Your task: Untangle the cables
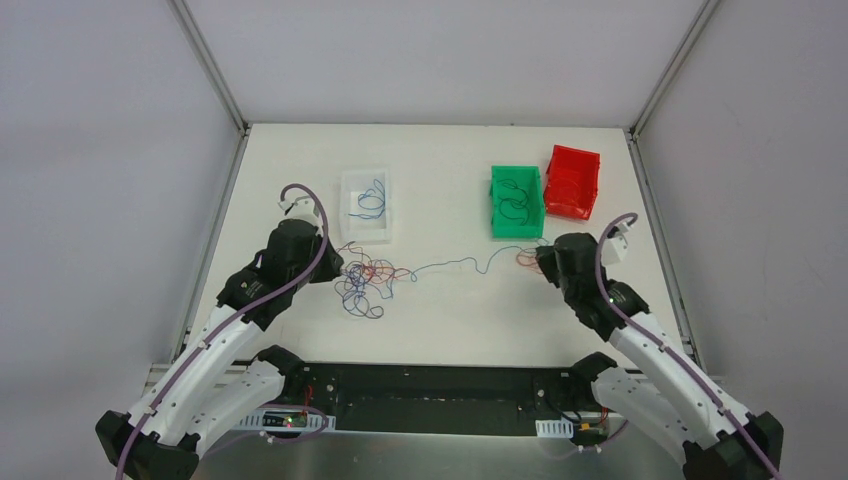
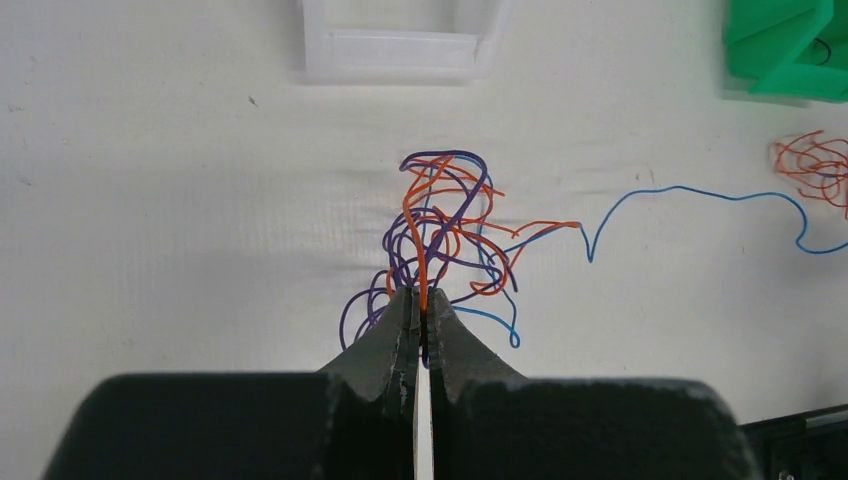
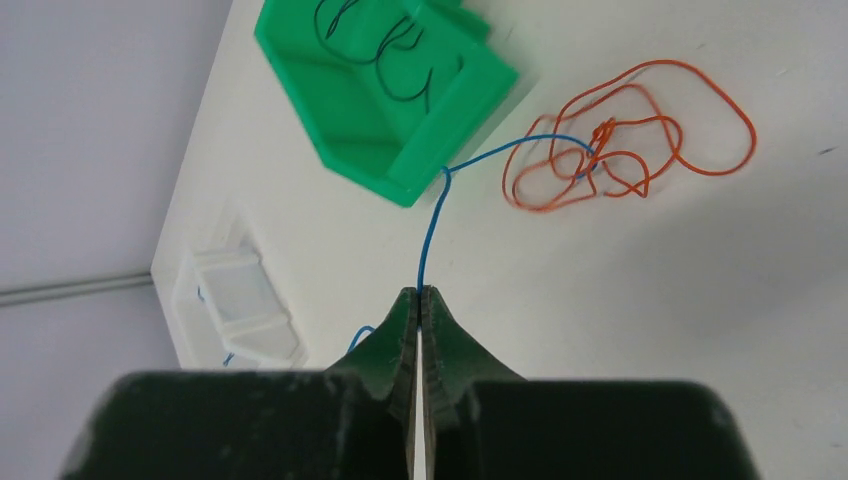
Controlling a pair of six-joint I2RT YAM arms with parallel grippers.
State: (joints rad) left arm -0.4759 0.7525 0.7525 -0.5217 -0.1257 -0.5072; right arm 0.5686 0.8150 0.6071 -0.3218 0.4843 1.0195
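**A:** Nearest item?

**B:** Left gripper (image 2: 422,312), near left. Jaws pressed together, pinching one red strand at the near edge of the tangle (image 2: 445,230).

**A:** The tangle itself?

**B:** Red, blue and purple-dark wires looped in one clump, lying on the table (image 1: 450,320) just beyond those jaws.

**A:** Next?

**B:** Right gripper (image 3: 420,298), near right. Jaws closed, nipping the blue cable (image 3: 428,238). That cable runs left across the table to the clump. On the right it passes through the red loops (image 3: 603,135), a small separate knot beside the green bin (image 1: 498,200).

**A:** Far row?

**B:** White bin (image 1: 367,231), far left, with one blue wire inside. The green bin, far right of centre, has black wires inside. The red bin (image 1: 575,160) is just right of it, contents unclear.

**A:** Handling?

**B:** My guess is almost weightless, limp and springy, so the curls will snag each other. A pull on one strand would likely drag the whole clump, so one side needs pinning. They are too thin and slick for a loose grip. Best held at a free end or just outside a crossing, and drawn slowly so nothing kinks.
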